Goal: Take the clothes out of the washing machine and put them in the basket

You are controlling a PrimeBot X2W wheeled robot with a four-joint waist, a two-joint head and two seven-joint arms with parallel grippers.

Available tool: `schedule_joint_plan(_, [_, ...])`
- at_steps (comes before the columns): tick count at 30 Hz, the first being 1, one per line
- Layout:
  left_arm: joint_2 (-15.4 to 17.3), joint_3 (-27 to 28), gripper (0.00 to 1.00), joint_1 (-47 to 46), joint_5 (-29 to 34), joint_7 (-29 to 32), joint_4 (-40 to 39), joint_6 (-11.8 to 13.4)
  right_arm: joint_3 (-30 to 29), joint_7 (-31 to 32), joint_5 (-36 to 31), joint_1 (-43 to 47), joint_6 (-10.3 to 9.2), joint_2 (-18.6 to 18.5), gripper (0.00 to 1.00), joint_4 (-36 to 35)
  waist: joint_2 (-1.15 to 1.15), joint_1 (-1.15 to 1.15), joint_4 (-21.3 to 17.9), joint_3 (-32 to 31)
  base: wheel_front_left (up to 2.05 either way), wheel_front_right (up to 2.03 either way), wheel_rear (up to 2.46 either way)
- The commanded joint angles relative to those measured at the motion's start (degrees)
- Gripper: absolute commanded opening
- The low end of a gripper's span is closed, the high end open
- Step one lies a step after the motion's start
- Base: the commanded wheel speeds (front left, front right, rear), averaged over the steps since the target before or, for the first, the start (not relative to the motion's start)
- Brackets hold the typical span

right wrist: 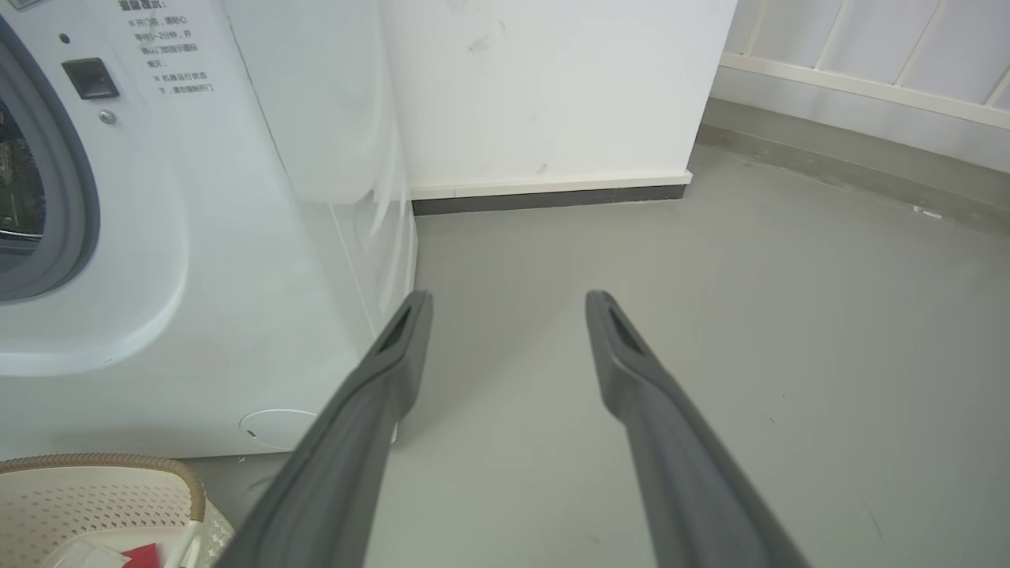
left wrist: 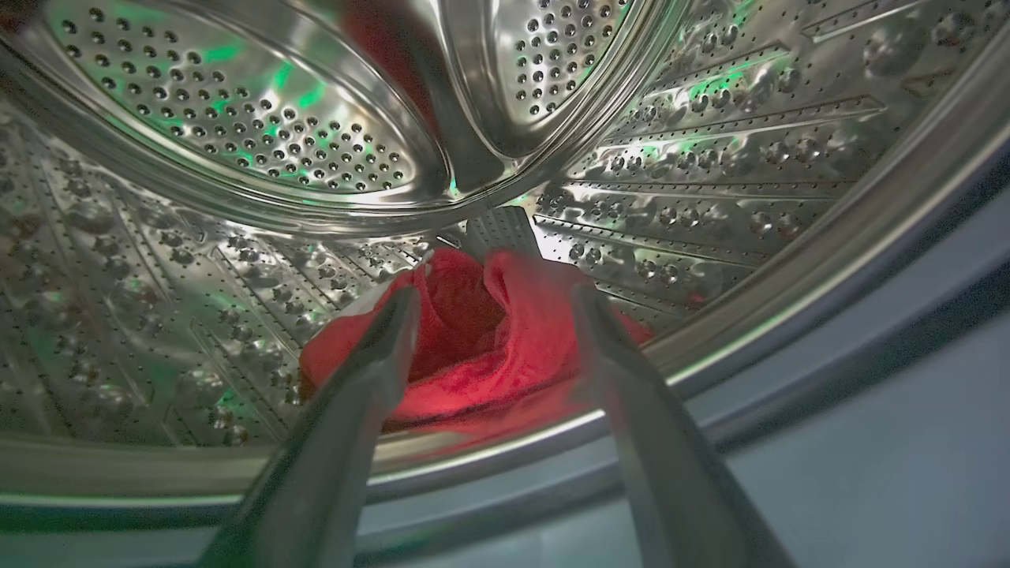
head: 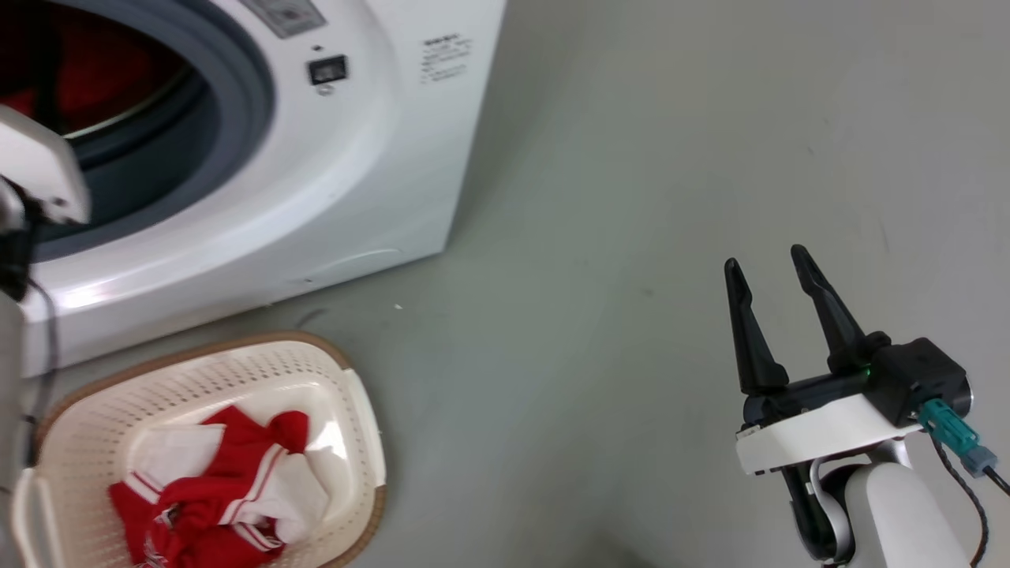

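Currently the left gripper is inside the washing machine, past the grey door ring and into the perforated steel drum. Jaws wide open, nothing clamped. The two fingers straddle a red garment lying on the drum's bottom near the front lip. Can't tell whether the fingertips touch the fabric. Garment: plain bright red, soft, bunched into a hollow fold, no trim visible. In the head view, red fabric shows deep in the door opening, with the left arm's pale housing at the opening's edge.

The basket sits on the grey floor just in front of the machine, below the door opening. Whether it touches the front panel, can't tell. Cream plastic, perforated walls, brown woven-look rim. Inside it is a crumpled red-and-white garment: red body, white panels, thin white stripe trim along the edges, heaped toward the side away from the machine.

The right gripper hangs over bare floor, well past the machine's front corner on the robot's right, apart from both basket and machine. Jaws wide open, holding nothing. In the right wrist view its fingers point at the floor beside the machine's side panel, with a white wall behind the machine.
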Motion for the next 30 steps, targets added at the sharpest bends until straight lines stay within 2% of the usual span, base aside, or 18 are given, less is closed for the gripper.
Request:
schedule_joint_plan(1, [2.13,-0.14,1.00,-2.22,0.54,1.76,0.67,-0.46,0.52,-0.63,0.85,-1.05,-0.04,0.02,1.00,0.77,0.00,0.00,-4.26,4.29,0.00,0.00,0.00])
schedule_joint_plan(6, [7.66,-1.21,1.00,-7.97,1.71,8.46,1.66,-1.47,2.05,-1.61,3.17,-2.44,-0.04,0.03,1.00,2.22,0.00,0.00,-7.35,8.30,0.00,0.00,0.00])
schedule_joint_plan(11, [12.16,-3.77,1.00,-13.34,2.78,17.13,1.36,-2.68,3.46,-1.94,5.35,-3.71,-0.04,0.02,1.00,2.73,0.00,0.00,-8.85,11.76,0.00,0.00,0.00])
schedule_joint_plan(19, [16.49,-8.08,1.00,-18.61,0.75,31.46,-0.94,-3.34,4.82,-1.90,7.16,-5.26,-0.04,0.01,1.00,1.31,0.00,0.00,-9.84,15.35,0.00,0.00,0.00])
schedule_joint_plan(27, [19.51,-12.01,1.00,-17.83,-4.87,46.86,-3.73,-3.41,5.80,-1.90,8.10,-5.60,-0.04,0.00,1.00,1.01,0.00,0.00,-10.44,16.65,0.00,0.00,0.00])
schedule_joint_plan(29, [20.07,-12.05,1.00,-17.63,-5.39,47.66,-4.62,-3.44,5.88,-1.90,8.16,-5.65,-0.04,0.00,1.00,0.99,0.00,0.00,-10.54,16.78,0.00,0.00,0.00])
schedule_joint_plan(30, [20.83,-11.63,0.27,-17.30,-6.20,48.49,-6.26,-3.41,5.93,-1.91,8.27,-5.76,-0.04,0.00,1.00,0.97,0.00,0.00,-10.78,17.03,0.00,0.00,0.00])
